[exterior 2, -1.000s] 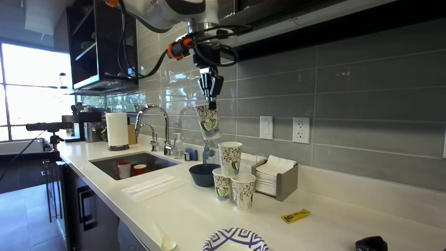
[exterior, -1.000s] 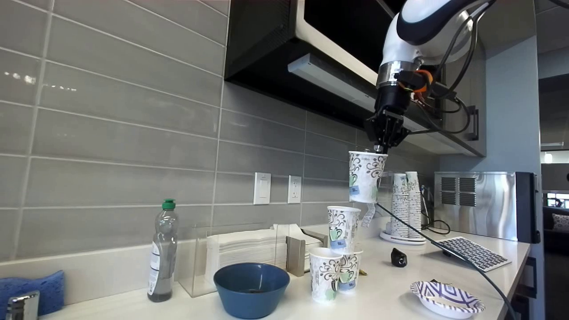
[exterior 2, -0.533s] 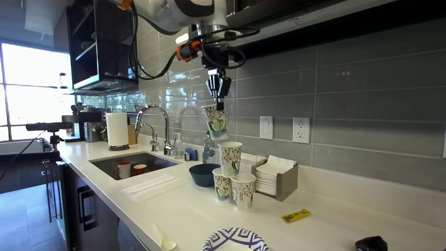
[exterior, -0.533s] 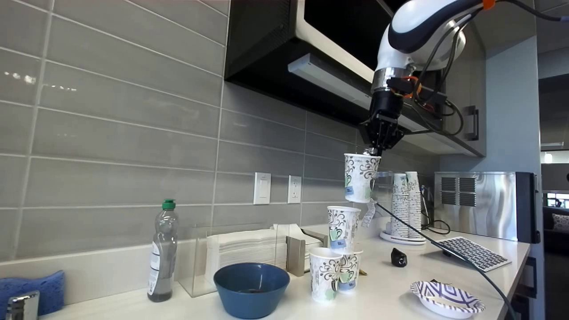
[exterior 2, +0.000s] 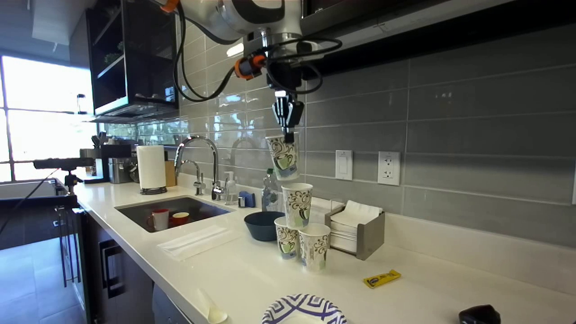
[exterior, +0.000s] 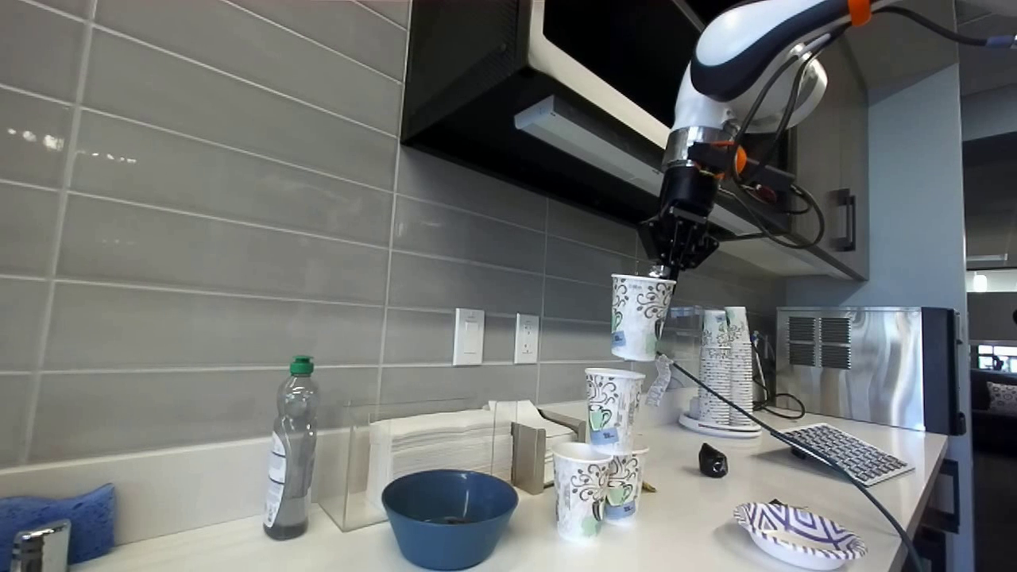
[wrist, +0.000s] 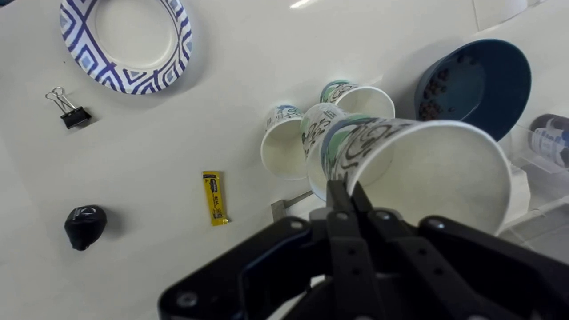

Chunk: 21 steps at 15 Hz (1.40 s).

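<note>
Over the white countertop I see the gripper pinching a tilted paper cup by its rim, just above an upright cup on two lower cups.

1. The arm has a glossy, rounded white shell with a curving near-black band.
2. Below the white sits a shiny silver collar, then a black cylindrical wrist section.
3. Orange cuffs ring a dark fitting; an orange strip circles the arm farther up, at the right in an exterior view.
4. Black cables loop outside the shell, one with a grey-blue sleeve.
5. The gripper is black, with angular links, round screws, small dark holes and slim, straight fingers.
</note>
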Available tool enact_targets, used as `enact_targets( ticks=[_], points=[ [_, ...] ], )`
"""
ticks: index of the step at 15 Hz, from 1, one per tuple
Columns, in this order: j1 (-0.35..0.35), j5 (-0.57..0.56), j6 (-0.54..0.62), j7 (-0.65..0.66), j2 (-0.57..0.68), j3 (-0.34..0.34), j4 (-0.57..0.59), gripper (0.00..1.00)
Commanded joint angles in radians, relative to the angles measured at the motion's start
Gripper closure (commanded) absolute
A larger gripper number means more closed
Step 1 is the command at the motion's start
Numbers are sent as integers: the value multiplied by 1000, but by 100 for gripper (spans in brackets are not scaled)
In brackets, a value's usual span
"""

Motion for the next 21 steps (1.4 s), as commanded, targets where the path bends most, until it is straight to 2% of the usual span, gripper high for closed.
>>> enact_targets(
  ticks=[1,10,21],
  points=[
    [-6,41,2,-3,30,-4,33,99],
    [-6,35,41,1,72,-4,48,99],
    [-4,34,35,4,105,-4,61,99]
  ],
)
